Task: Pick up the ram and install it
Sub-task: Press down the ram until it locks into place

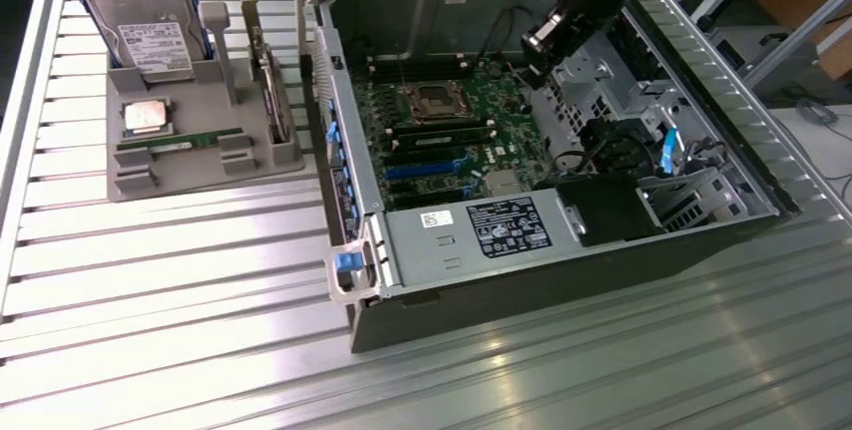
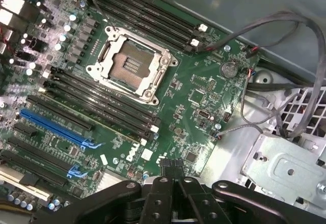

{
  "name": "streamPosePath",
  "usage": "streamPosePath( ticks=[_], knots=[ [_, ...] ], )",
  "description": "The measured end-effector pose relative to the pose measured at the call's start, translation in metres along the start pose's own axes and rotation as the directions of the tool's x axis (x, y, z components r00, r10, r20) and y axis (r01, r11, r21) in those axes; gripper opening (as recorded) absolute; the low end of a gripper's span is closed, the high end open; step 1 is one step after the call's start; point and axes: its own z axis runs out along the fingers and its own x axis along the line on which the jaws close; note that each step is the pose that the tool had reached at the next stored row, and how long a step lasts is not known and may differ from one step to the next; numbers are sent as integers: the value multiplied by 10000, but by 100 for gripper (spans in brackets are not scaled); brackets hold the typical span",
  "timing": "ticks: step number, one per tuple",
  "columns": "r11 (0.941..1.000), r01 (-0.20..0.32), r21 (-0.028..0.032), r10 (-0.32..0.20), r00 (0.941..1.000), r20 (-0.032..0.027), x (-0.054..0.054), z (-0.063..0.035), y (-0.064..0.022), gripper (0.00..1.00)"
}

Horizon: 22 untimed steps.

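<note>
In the exterior view, the open computer case (image 1: pixel 560 151) lies on its side across the middle and right of the frame on a ribbed metal table (image 1: pixel 174 290), motherboard (image 1: pixel 440 131) face up inside, with the empty CPU socket (image 1: pixel 436 101) in view and one memory stick seated in the slots just below it (image 1: pixel 440 138). At the upper right the arm reaches down into the case, and the gripper (image 1: pixel 540 51) hangs over the board's right edge; its fingers are pinched together and nothing shows between them. Over in the upper left of the frame sits the grey parts holder (image 1: pixel 180 141), and there is the ram (image 1: pixel 180 138), a thin green stick lying flat across the holder's front, just below the square silver CPU chip (image 1: pixel 144 116). A hard drive (image 1: pixel 150 31) stands at the holder's back, and a card with a metal bracket (image 1: pixel 266 91) stands on edge at its right side. Down in the case, the grey power supply (image 1: pixel 493 230) carries a black label. In the wrist view, the gripper (image 2: pixel 178 196) fills the lower edge, jaws closed and empty, looking down on the green board: the open CPU socket (image 2: pixel 131 65) at upper centre, black memory slots (image 2: pixel 102 102) running diagonally beside it, blue expansion slots (image 2: pixel 56 130) at lower left, and black cables (image 2: pixel 275 30) looping over the metal bay at right.
</note>
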Motion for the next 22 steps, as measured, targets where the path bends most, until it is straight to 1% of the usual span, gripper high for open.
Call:
streamPosePath(
  ticks=[4, 7, 9, 11, 14, 15, 17, 19, 22],
  knots=[
    [9988, -483, 1, 483, 9988, 12, 0, 2, 0, 10],
    [9952, -979, 2, 979, 9952, 24, 0, 5, 0, 10],
    [9927, -1209, 1, 1209, 9927, 31, 0, 7, 0, 10],
    [9859, -1673, 2, 1673, 9859, 42, 0, 9, 0, 10],
    [9772, -2124, 1, 2124, 9772, 54, 0, 12, 0, 10],
    [9733, -2296, 0, 2296, 9733, 58, 0, 13, 0, 10],
    [9634, -2682, -1, 2682, 9633, 68, 0, 15, 0, 10],
    [9577, -2876, -2, 2876, 9577, 73, 0, 16, -1, 10],
    [9470, -3212, -4, 3212, 9470, 82, 0, 18, -1, 10]
  ],
)
